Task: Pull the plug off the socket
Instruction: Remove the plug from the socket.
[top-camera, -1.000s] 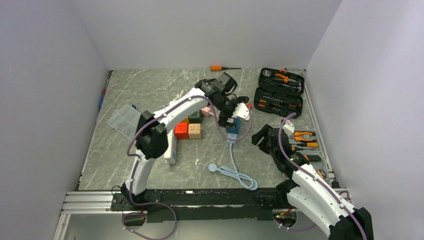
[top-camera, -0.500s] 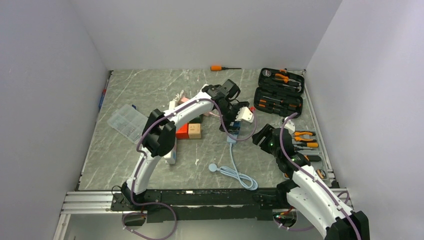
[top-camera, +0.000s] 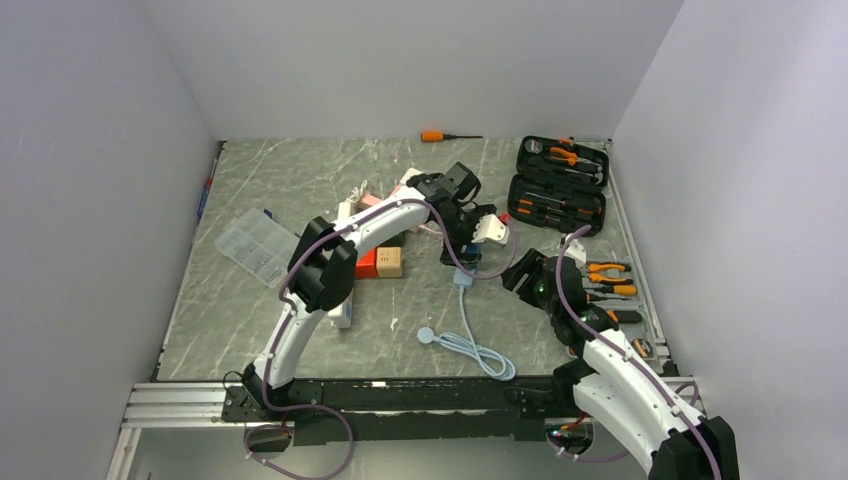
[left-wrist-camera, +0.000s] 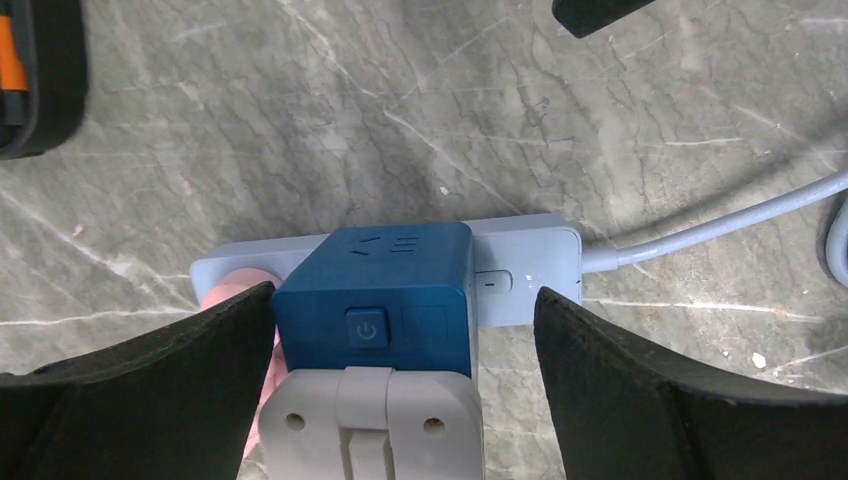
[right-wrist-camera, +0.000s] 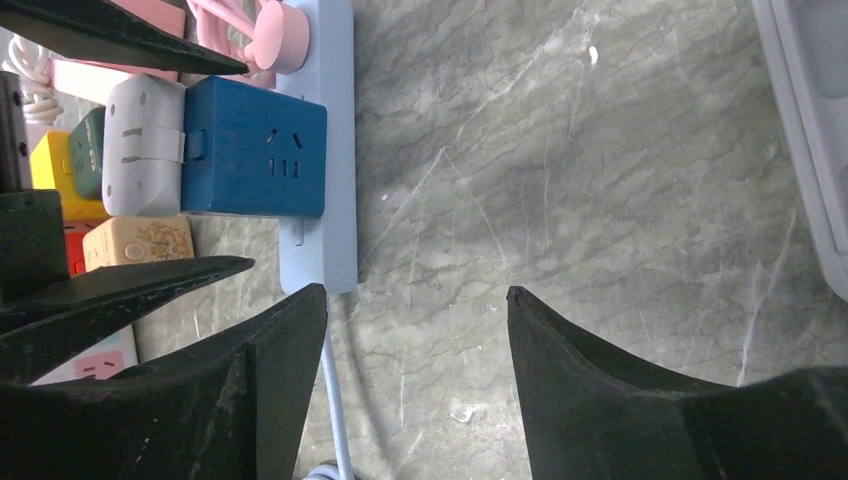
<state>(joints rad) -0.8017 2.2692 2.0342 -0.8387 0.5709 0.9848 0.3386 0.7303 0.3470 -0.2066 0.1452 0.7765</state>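
Observation:
The socket is a pale blue power strip (left-wrist-camera: 525, 268) (right-wrist-camera: 327, 150) (top-camera: 461, 272) lying flat on the marble table. A blue cube adapter (left-wrist-camera: 375, 290) (right-wrist-camera: 255, 145) is plugged into it, with a white plug (left-wrist-camera: 375, 420) (right-wrist-camera: 145, 145) (top-camera: 490, 229) on the cube's side. A pink plug (right-wrist-camera: 283, 35) sits at the strip's far end. My left gripper (left-wrist-camera: 405, 325) (top-camera: 468, 246) is open and straddles the blue cube, its left finger (left-wrist-camera: 150, 380) close beside the cube. My right gripper (right-wrist-camera: 415, 300) (top-camera: 521, 272) is open just off the strip's cable end, holding nothing.
The strip's grey cable (top-camera: 470, 335) coils toward the near edge. Coloured cube adapters (top-camera: 378, 260) and a white strip (top-camera: 342, 305) lie left of the socket. An open tool case (top-camera: 557, 180), loose pliers (top-camera: 605, 275), an orange screwdriver (top-camera: 435, 136) and a clear box (top-camera: 250, 245) surround the area.
My left gripper has come down and nearer over the blue cube, still open. The right gripper has hardly moved.

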